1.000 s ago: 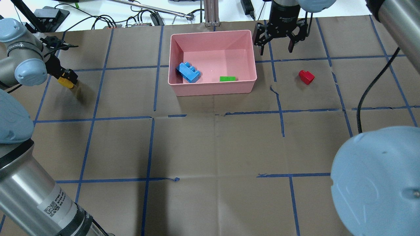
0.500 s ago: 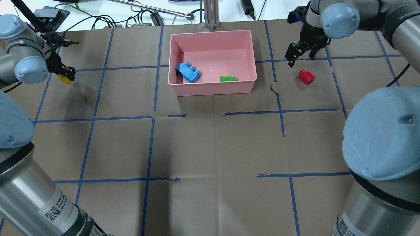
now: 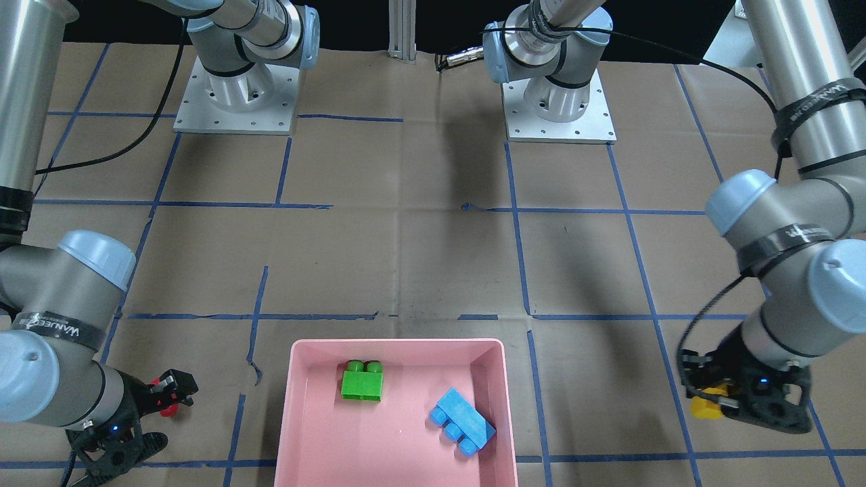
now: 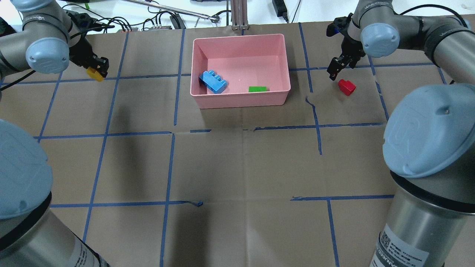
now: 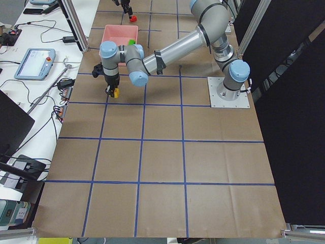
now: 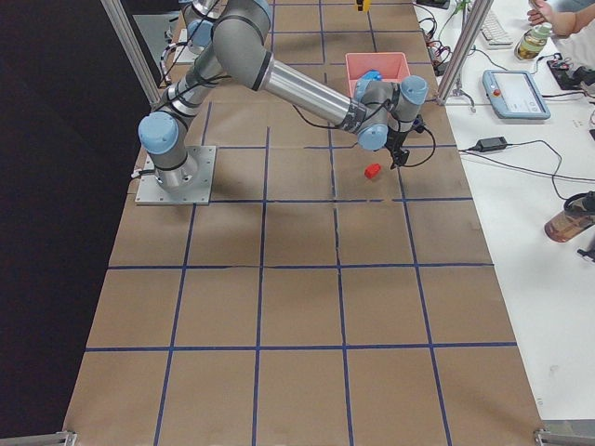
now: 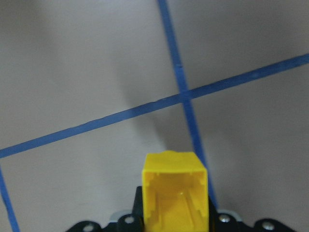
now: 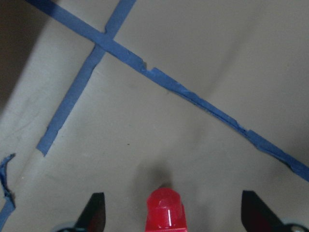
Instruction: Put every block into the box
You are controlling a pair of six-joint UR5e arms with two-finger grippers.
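The pink box [image 4: 241, 36] stands at the table's far middle. It holds the light-blue block [image 4: 213, 81] and the green block [image 4: 257, 89]. My left gripper [image 4: 97, 69] is shut on the yellow block [image 4: 94, 73] and holds it above the paper, left of the box. The left wrist view shows the yellow block [image 7: 176, 193] between the jaws. The red block [image 4: 346, 87] lies on the paper right of the box. My right gripper [image 4: 336, 72] is open just above it. In the right wrist view the red block [image 8: 165, 212] sits between the spread fingers [image 8: 94, 215].
Brown paper with a grid of blue tape [image 4: 170, 133] covers the table. Cables and gear [image 4: 159, 20] lie beyond the far edge. The arm bases [image 3: 558, 101] stand on the robot's side. A person and a bottle [image 6: 535, 37] are at the side bench.
My left gripper has carried the yellow block up and right, toward the box. My right gripper has swung from the box's far right corner to just over the red block.
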